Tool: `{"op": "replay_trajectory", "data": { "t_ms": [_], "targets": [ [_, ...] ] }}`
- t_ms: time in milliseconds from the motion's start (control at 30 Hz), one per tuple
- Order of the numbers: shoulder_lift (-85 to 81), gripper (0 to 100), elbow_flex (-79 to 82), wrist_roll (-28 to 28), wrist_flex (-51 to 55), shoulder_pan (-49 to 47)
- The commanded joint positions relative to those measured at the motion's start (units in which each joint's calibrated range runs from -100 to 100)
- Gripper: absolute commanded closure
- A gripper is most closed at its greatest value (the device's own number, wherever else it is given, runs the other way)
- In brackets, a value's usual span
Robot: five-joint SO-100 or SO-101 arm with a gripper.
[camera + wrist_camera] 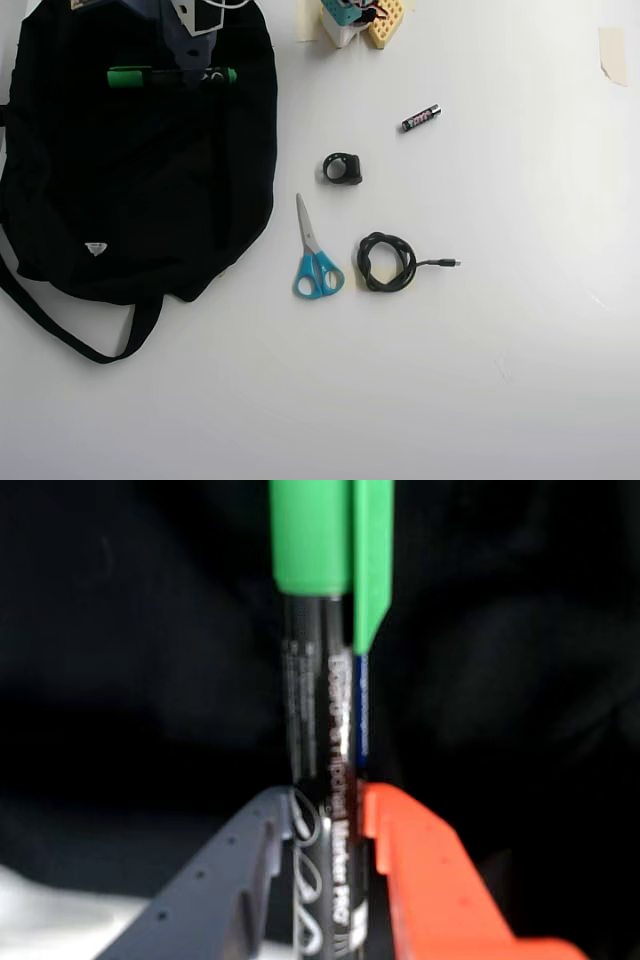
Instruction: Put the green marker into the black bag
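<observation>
A: In the wrist view, the gripper (335, 815) is pinching the green marker (322, 730) low on its black barrel, the grey finger (215, 880) coming in from seven o'clock and the orange finger (435, 880) from five o'clock. The barrel is running straight up toward twelve o'clock, where the green cap is filling the top edge.

B: And behind it?

A: Dark fabric is filling nearly everything, so the marker is hanging over the black bag (120, 630). Only a pale patch is showing at eight o'clock, probably table.

B: In the overhead view, the black bag (140, 180) is lying at the nine o'clock side of the table. The green marker (170, 76) is sitting crosswise over its upper part, toward eleven o'clock, green showing at both ends. The arm is reaching in from twelve o'clock and hiding the gripper's tips.

A: Off to three o'clock of the bag, the scissors (316, 255), coiled cable (387, 262), battery (421, 118) and a small black ring-shaped piece (343, 168) are lying well apart from it.

B: What is worrying you?

A: I cannot tell whether an opening is lying beneath the marker. If the fingers are releasing over closed fabric, the marker may simply be resting on top, or rolling off toward the table.
</observation>
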Motion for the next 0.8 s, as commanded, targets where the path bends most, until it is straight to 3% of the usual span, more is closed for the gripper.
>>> {"op": "replay_trajectory", "data": {
  "t_ms": [0,167,267,333,467,533,567,667,767],
  "targets": [
    [7.8,98,-2.9,1.8,-6.6,5.0],
    [16.1,95,-4.5,1.8,-9.1,10.5],
    [15.6,73,-4.3,1.6,-8.5,10.2],
    [15.1,71,-4.6,1.6,-8.3,8.2],
    [-6.1,71,-6.7,-1.0,5.3,-0.1],
    [-18.8,71,-3.1,-3.6,10.8,-9.7],
    [-21.4,74,-1.8,-4.4,10.8,-14.0],
    [-25.7,96,-0.5,-6.0,10.2,-26.6],
    [-26.0,98,-0.3,-5.8,7.1,-36.5]
  ]
}}
